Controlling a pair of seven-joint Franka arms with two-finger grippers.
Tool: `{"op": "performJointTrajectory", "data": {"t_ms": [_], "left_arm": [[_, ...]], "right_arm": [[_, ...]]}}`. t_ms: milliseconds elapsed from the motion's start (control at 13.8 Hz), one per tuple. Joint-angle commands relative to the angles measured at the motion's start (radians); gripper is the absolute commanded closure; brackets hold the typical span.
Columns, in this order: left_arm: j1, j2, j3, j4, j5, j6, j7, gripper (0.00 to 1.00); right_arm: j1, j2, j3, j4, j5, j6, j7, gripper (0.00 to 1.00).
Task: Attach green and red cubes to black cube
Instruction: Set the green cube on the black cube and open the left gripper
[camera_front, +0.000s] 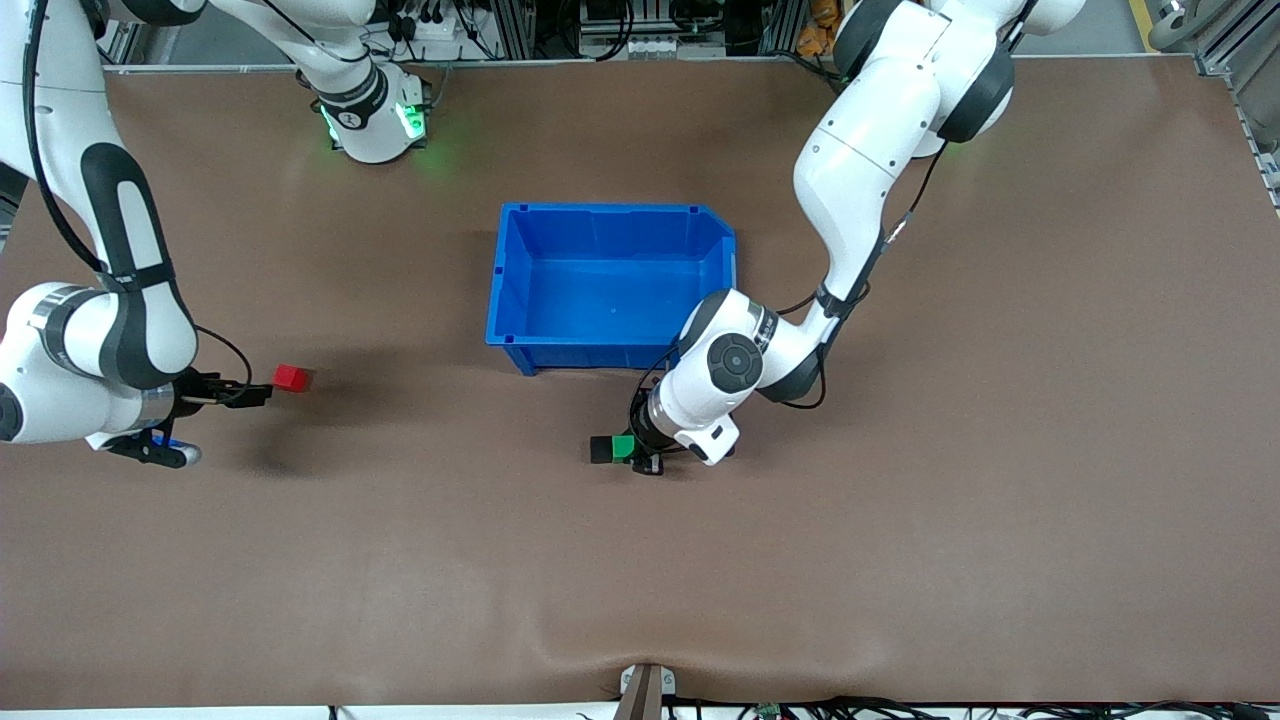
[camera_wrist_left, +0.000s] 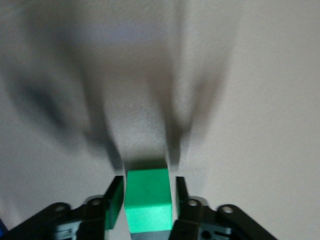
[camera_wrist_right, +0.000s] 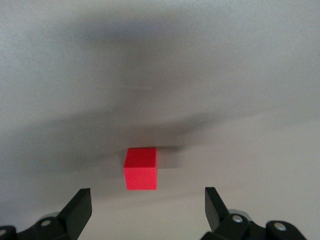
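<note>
Green cube (camera_wrist_left: 146, 200) between left fingers (camera_wrist_left: 114, 202)

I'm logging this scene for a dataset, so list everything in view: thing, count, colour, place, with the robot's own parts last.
Table: one, brown, under everything.
Bin: one, blue, mid-table, nothing visible inside.
Green cube: one, bright green, nearer the front camera than the bin, touching the black cube.
Black cube: one, black, beside the green cube, toward the right arm's end.
Red cube: one, bright red, on the table toward the right arm's end, apart from the others.
Left claw: one, black fingers, low over the table, fingers on either side of the green cube.
Right claw: one, black fingers, open, beside the red cube, not touching it.
</note>
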Motion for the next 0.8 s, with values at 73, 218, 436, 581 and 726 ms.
{"op": "performJointTrajectory", "data": {"t_ms": [73, 218, 436, 581, 726], "left_arm": [[-0.01, -0.068, 0.031, -0.01, 0.011, -0.026, 0.09, 0.0], [-0.005, -0.129, 0.03, -0.01, 0.114, -0.101, 0.114, 0.0], [0.019, -0.216, 0.027, -0.01, 0.18, -0.207, 0.14, 0.0], [0.054, -0.293, 0.021, -0.01, 0.18, -0.282, 0.223, 0.0], [0.085, -0.386, 0.021, -0.01, 0.171, -0.371, 0.358, 0.0]], "right_arm": [[0.007, -0.004, -0.001, -0.033, 0.011, 0.034, 0.032, 0.0], [0.018, 0.022, -0.001, -0.034, 0.011, 0.033, 0.034, 0.0], [0.018, 0.03, -0.001, -0.036, 0.011, 0.03, 0.034, 0.0], [0.018, 0.032, -0.001, -0.037, 0.011, 0.03, 0.034, 0.0], [0.018, 0.032, 0.0, -0.056, 0.011, 0.05, 0.034, 0.01]]}}
